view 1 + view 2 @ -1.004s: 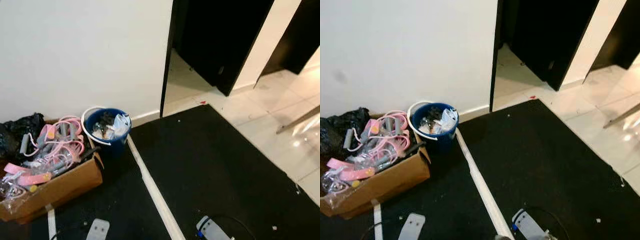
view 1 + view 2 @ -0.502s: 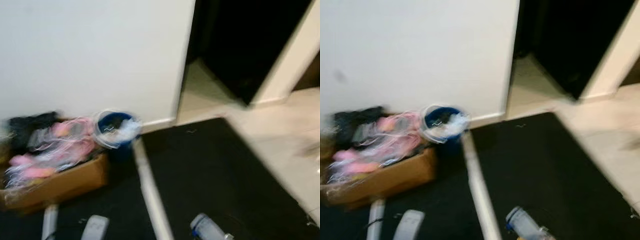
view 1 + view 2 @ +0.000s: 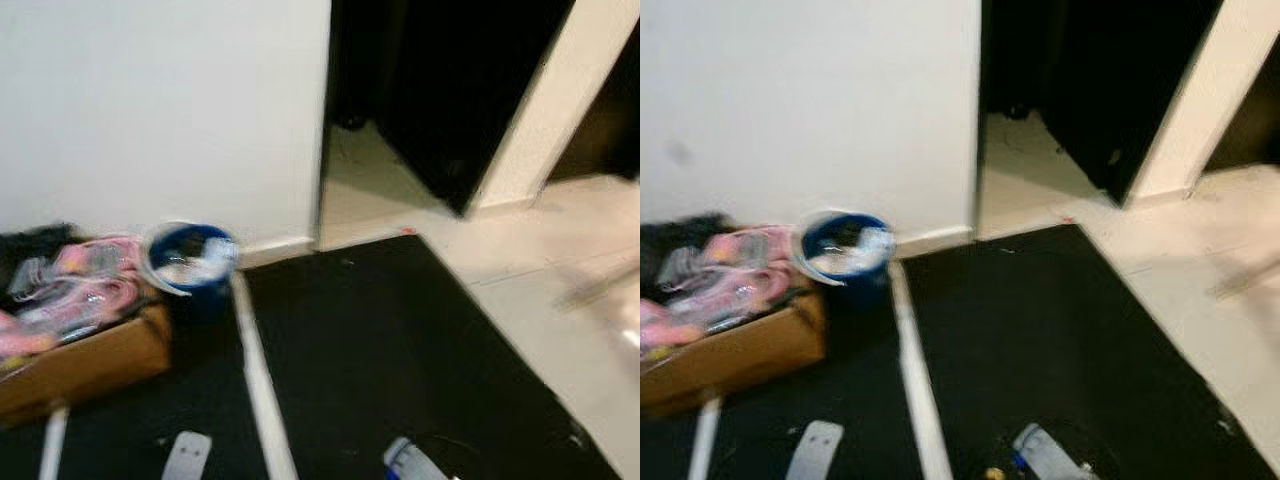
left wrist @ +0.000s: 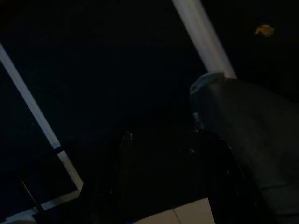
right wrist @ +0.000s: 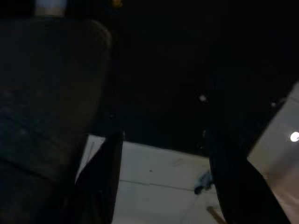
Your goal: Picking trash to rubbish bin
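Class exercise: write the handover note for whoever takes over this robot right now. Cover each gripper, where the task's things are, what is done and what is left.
Left gripper: hangs idle over the dark floor, fingers apart, holding nothing.
Right gripper: the same, open and empty.
Blue bin: against the white wall, beside the cardboard box of pink items, already holding trash.
Small yellow scrap: on the black mat near the robot's feet.
Done: nothing in hand.
Left: probably collect the scrap and carry it to the bin. Head views are blurred.

The blue bucket point(image 3: 191, 262) looked like smooth plastic, the box point(image 3: 85, 364) plain brown cardboard, the black mat point(image 3: 400, 340) matt, and the pale floor tiles point(image 3: 560, 300) glossy.
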`<state>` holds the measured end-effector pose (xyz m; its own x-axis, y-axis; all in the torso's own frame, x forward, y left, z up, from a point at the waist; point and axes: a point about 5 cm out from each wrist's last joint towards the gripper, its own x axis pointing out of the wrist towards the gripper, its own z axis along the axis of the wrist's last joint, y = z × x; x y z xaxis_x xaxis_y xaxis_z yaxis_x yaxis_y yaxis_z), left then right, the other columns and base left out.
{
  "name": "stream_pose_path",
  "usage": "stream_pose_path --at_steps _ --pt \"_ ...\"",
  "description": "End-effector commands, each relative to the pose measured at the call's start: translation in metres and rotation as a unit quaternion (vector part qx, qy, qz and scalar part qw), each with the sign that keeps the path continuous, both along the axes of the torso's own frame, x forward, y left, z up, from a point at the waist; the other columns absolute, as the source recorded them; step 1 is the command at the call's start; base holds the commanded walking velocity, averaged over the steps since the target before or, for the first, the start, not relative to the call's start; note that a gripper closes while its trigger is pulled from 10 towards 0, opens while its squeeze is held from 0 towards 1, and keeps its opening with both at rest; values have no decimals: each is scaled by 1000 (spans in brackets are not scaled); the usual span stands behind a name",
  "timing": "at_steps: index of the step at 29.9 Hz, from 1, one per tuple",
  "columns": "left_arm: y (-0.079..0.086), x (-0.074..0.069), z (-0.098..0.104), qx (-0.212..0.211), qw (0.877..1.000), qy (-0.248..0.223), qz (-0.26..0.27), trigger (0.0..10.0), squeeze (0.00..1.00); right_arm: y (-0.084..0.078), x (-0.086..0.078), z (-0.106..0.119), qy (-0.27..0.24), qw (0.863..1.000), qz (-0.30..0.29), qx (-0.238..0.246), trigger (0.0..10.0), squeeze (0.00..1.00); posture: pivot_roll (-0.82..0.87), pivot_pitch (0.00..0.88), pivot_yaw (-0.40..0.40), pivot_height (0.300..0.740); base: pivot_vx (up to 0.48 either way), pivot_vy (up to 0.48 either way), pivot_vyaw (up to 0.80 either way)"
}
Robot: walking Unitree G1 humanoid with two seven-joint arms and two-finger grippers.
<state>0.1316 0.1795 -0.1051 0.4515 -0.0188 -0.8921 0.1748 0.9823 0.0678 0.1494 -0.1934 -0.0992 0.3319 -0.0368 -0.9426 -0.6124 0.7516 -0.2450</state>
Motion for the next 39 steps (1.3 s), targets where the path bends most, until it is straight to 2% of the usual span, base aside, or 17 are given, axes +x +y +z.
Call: stream_pose_path --at_steps 1,4,11,18,22,32,35,39 --pt "-5 -13 -5 -7 1000 27 -5 10000 0 -1 -3 -1 5 1000 0 0 10000 0 16 29 17 740 0 -480 0" --pt "-5 -13 -5 -7 1000 27 -5 10000 0 -1 -3 -1 5 1000 0 0 10000 0 16 29 17 740 0 -480 0" --pt "-6 -12 -5 -10 1000 26 -4 10000 0 1 -3 -1 8 1000 -1 -3 10000 0 13 26 15 740 0 -475 -788" --pt "-8 -9 -4 -11 1000 23 -5 10000 0 1 2 1 -3 1000 -3 -1 10000 0 10 21 16 740 0 -472 0" --pt "-7 -8 -4 -11 1000 23 -6 10000 0 4 2 1 3 999 -21 29 10000 0 9 19 19 740 0 -472 0" --pt "-7 -7 -3 -11 1000 22 -6 10000 0 -2 5 2 -4 1000 -16 16 10000 0 5 15 17 740 0 -472 749" --pt "-8 -6 -3 -11 1000 21 -6 10000 0 -6 7 3 -10 1000 -14 -1 10000 0 3 14 16 740 0 -472 0" --pt "-8 -6 -3 -11 1000 21 -7 10000 0 -7 8 4 -10 1000 -17 1 10000 0 1 14 17 740 0 -472 0"
